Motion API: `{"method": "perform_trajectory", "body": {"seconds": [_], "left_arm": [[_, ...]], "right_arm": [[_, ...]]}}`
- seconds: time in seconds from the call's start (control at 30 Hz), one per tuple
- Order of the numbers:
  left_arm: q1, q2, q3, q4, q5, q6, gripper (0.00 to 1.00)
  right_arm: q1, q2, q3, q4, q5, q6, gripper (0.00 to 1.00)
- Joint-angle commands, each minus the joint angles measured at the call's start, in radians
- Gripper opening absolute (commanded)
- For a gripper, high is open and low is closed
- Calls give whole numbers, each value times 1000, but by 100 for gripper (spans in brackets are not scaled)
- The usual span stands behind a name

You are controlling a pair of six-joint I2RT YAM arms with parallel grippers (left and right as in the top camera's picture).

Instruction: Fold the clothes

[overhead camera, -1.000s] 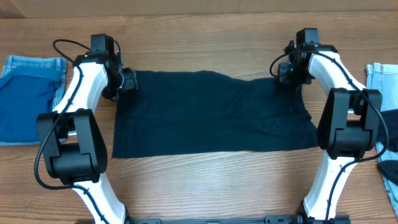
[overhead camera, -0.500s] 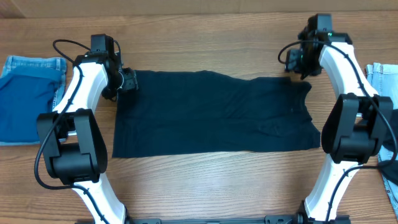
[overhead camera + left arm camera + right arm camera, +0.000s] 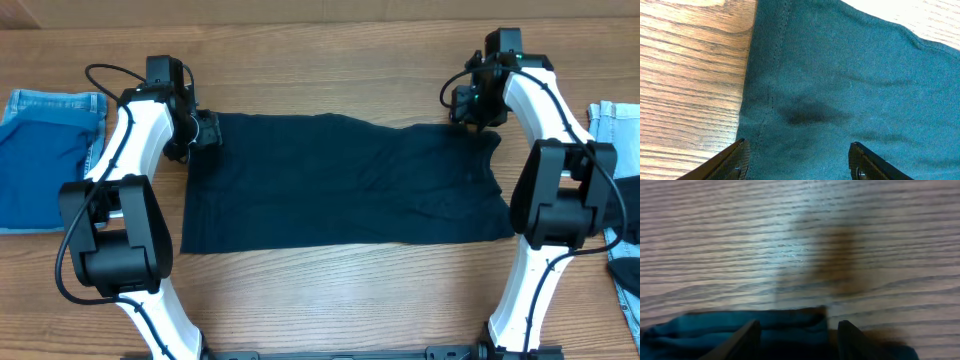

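Wooden bench (image 3: 320,290) under a flat dark garment (image 3: 340,185), left claw (image 3: 797,155) and right claw (image 3: 799,332) spread at its far corners.

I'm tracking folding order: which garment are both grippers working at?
The dark navy garment, spread out mid-table. The left denim piece and right denim piece lie aside at the edges.

Counting what's sitting on the table (image 3: 320,60): one dark navy garment (image 3: 340,180) is lying spread out, one blue denim piece (image 3: 45,160) is sitting at the left, and one lighter denim piece (image 3: 612,125) is poking in at the right edge. One dark scrap (image 3: 628,272) is peeking in near right, can't tell what. Two tools are showing: left tool (image 3: 205,130), right tool (image 3: 465,105).
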Motion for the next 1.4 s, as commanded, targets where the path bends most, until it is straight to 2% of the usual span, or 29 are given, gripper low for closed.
{"method": "perform_trajectory", "body": {"seconds": [0.0, 0.5, 0.53, 0.63, 0.7, 0.8, 1.0, 1.13, 1.37], "left_arm": [[-6, 11, 23, -2, 10, 12, 67], [-6, 11, 23, -6, 7, 12, 67], [-6, 11, 23, -7, 7, 12, 67], [-6, 11, 23, -10, 7, 12, 67], [-6, 11, 23, -13, 7, 12, 67], [-6, 11, 23, -18, 7, 12, 67], [-6, 11, 23, -17, 7, 13, 66], [-6, 11, 23, -18, 7, 13, 66], [-6, 11, 23, -18, 6, 13, 66]], "right_arm": [[3, 21, 16, -3, 17, -3, 54], [3, 45, -25, -6, 17, -3, 51], [3, 45, -37, -5, 17, -3, 49], [3, 45, -45, -5, 17, -3, 34], [3, 45, -45, -4, 16, -3, 32], [3, 45, -45, -1, 16, -3, 4], [3, 34, 6, -17, 16, 25, 4], [3, -38, 80, -29, 17, 51, 4], [2, -82, 82, -28, 17, 73, 4]]}}
